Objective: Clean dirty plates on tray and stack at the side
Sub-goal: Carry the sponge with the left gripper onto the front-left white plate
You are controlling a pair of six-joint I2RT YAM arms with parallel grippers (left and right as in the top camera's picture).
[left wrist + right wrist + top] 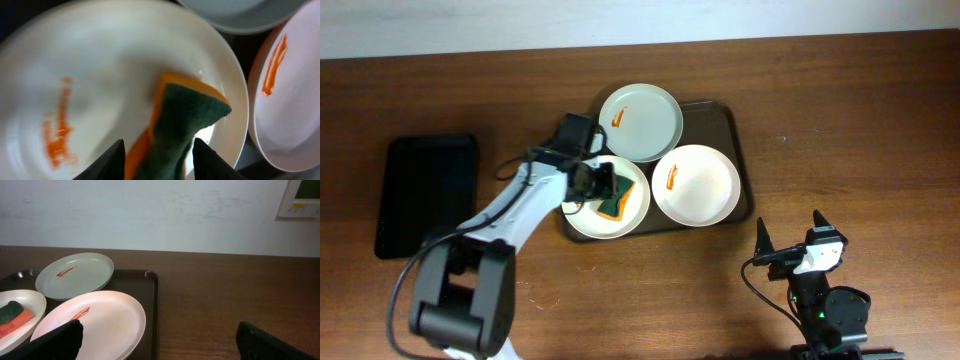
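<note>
Small black tray [425, 195]: far left on the table [860, 120], well apart from the rest.
Brown tray [728, 118]: mid-table.
Left gripper [595, 182]: opening, letting go of a green-and-orange sponge [617, 197], which is on the left white plate [586, 220] at the tray's near left (orange smear [57, 135] beside the sponge).
Pale green plate [640, 122]: tray's far side, smeared.
Right white plate [696, 185]: on the tray, just beside the other white one, smeared.
Right gripper [791, 232]: fingers spread wide, empty, above bare table near the tray's right corner.
</note>
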